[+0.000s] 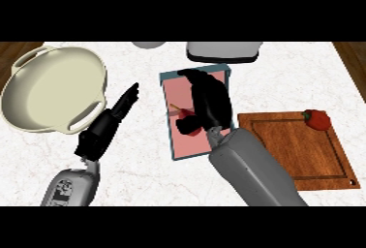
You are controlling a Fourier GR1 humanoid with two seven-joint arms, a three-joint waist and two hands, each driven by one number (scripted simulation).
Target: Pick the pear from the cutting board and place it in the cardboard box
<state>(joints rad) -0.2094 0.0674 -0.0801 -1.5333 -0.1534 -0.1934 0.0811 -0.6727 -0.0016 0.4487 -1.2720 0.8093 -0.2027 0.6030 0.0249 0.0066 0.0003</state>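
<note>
Head view: right hand (211, 102) holds pear (187, 114) over cardboard box (180, 145)

The left forearm (71, 186), grey with dark markings, and the plain grey right forearm (251, 167) carry the black left hand (100, 133) and right hand (213, 104).

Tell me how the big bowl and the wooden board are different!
The bowl is round and cream; the cutting board is rectangular and brown. The bowl is deep with two handles; the cutting board is flat. Both rest on the white counter.
</note>
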